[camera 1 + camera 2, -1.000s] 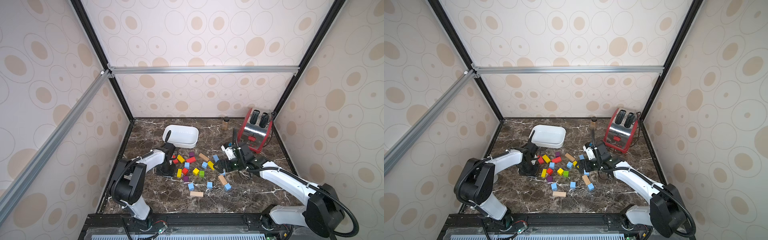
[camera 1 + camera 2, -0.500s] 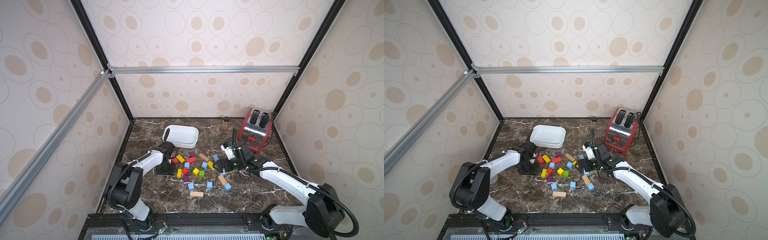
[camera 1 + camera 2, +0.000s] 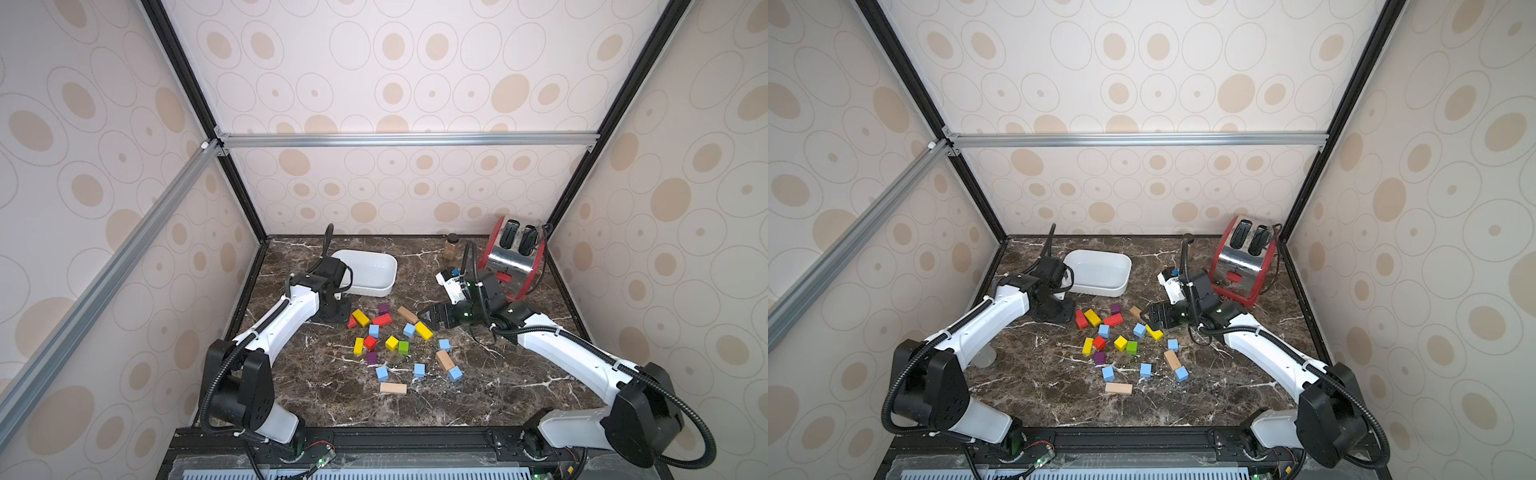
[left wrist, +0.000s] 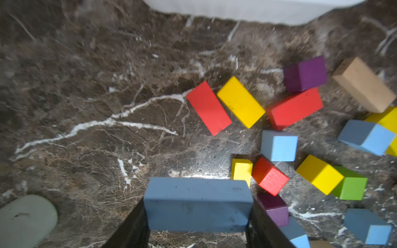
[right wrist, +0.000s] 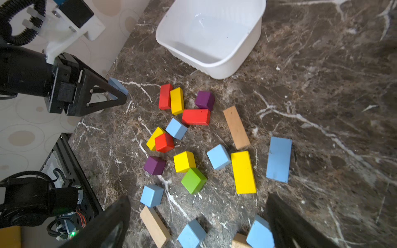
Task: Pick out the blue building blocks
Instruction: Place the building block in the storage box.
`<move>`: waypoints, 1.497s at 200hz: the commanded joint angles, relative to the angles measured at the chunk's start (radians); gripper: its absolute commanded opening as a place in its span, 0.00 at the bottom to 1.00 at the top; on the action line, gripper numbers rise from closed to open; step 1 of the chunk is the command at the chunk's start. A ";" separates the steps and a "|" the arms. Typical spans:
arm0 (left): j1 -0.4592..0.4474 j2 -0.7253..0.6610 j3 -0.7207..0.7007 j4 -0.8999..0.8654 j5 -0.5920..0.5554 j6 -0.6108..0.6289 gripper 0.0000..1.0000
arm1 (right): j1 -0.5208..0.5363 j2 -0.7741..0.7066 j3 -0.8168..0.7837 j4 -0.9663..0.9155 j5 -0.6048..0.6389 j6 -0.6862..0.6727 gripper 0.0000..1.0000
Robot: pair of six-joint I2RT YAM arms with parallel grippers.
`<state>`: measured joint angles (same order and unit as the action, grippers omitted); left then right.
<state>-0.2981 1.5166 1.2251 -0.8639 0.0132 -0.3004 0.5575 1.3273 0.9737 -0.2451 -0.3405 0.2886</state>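
Observation:
My left gripper is shut on a long blue brick, gripped by its two ends. It hangs low at the left edge of the pile, in front of the white bin. Loose blue building blocks lie among the coloured ones: cubes and three nearer the front. A flat blue brick shows in the right wrist view. My right gripper stands open above the pile's right side, with nothing between its fingers.
Red, yellow, green, purple and tan blocks are mixed into the pile. A red toaster and a small spice jar stand at the back right. Black frame posts and patterned walls close in the marble table.
The left arm's elbow has swung a little toward the left wall, its gripper still beside the pile with the brick in it. The right arm has risen a little.

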 commanded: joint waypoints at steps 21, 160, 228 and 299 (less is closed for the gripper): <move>0.009 0.034 0.186 -0.095 -0.039 0.046 0.10 | 0.012 0.048 0.087 0.111 0.011 -0.017 1.00; 0.021 0.378 0.612 -0.081 -0.085 0.101 0.07 | 0.014 0.178 0.202 0.216 0.092 -0.095 1.00; 0.039 0.553 0.760 -0.071 -0.059 0.088 0.08 | 0.012 0.257 0.249 0.216 0.070 -0.083 1.00; 0.045 0.706 0.853 -0.052 -0.069 0.051 0.08 | 0.001 0.291 0.234 0.222 0.054 -0.051 1.00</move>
<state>-0.2596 2.1906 2.0151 -0.9039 -0.0387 -0.2298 0.5613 1.6051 1.1973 -0.0223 -0.2691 0.2230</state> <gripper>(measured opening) 0.617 0.997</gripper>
